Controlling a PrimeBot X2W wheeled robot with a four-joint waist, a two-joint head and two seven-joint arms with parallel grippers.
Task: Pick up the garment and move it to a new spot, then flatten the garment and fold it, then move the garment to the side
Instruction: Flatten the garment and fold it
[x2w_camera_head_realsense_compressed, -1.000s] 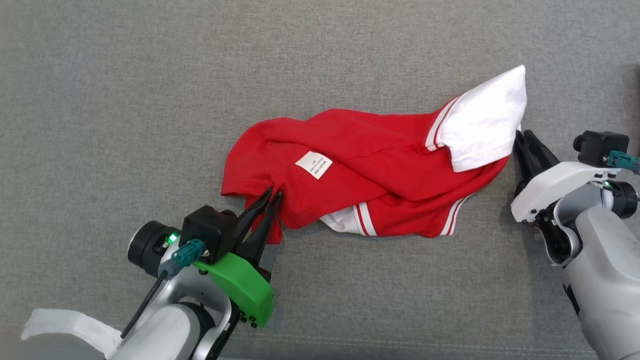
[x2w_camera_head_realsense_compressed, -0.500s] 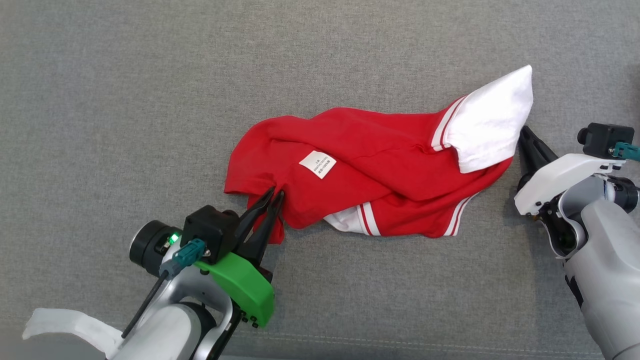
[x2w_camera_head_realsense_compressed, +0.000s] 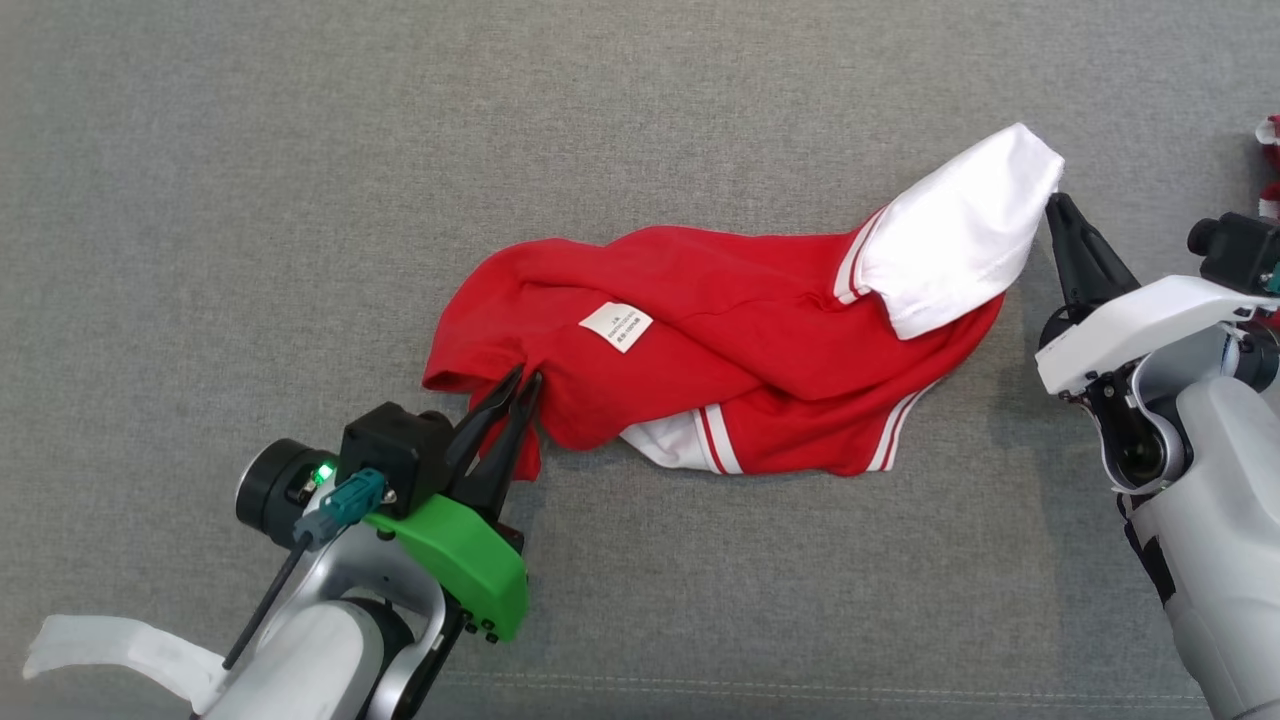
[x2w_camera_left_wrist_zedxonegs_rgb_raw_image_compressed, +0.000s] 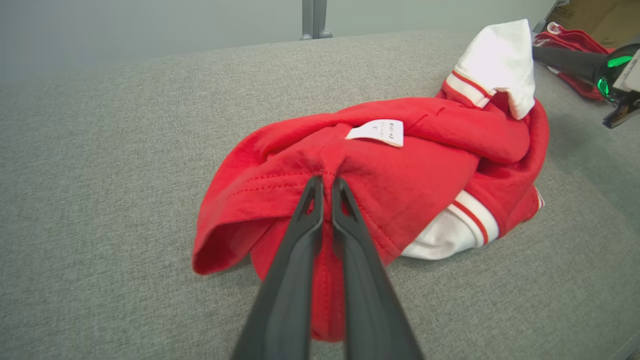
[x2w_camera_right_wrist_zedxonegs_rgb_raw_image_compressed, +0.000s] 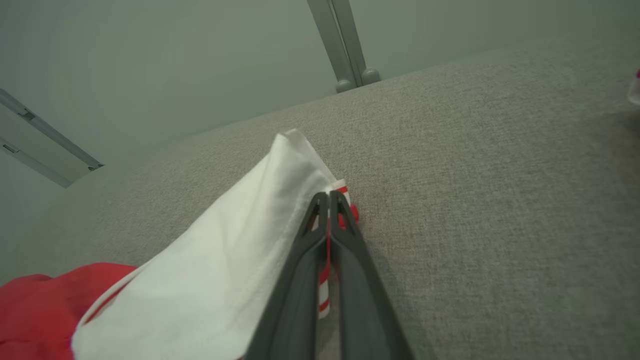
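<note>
The garment (x2w_camera_head_realsense_compressed: 740, 330) is a red top with white, red-striped trim and a white label, lying crumpled on the grey fabric surface (x2w_camera_head_realsense_compressed: 300, 150). My left gripper (x2w_camera_head_realsense_compressed: 527, 376) is shut on a pinch of red cloth at the garment's (x2w_camera_left_wrist_zedxonegs_rgb_raw_image_compressed: 400, 170) lower left edge; in the left wrist view that gripper (x2w_camera_left_wrist_zedxonegs_rgb_raw_image_compressed: 324, 181) bites a fold of the hem. My right gripper (x2w_camera_head_realsense_compressed: 1055, 200) is shut on the edge of the white sleeve part (x2w_camera_head_realsense_compressed: 960, 235) at the right end. In the right wrist view this gripper (x2w_camera_right_wrist_zedxonegs_rgb_raw_image_compressed: 328, 196) clamps the edge of the white cloth (x2w_camera_right_wrist_zedxonegs_rgb_raw_image_compressed: 235, 260).
More red-and-white cloth (x2w_camera_head_realsense_compressed: 1268, 160) lies at the far right edge, also seen as a red pile (x2w_camera_left_wrist_zedxonegs_rgb_raw_image_compressed: 570, 45) in the left wrist view. A metal post (x2w_camera_right_wrist_zedxonegs_rgb_raw_image_compressed: 345, 45) stands beyond the far edge of the surface. A seam runs along the near edge (x2w_camera_head_realsense_compressed: 800, 685).
My right gripper closed on the white sleeve edge and carried it up and slightly right. The left gripper kept its pinch; the garment's left part shifted a little left.
</note>
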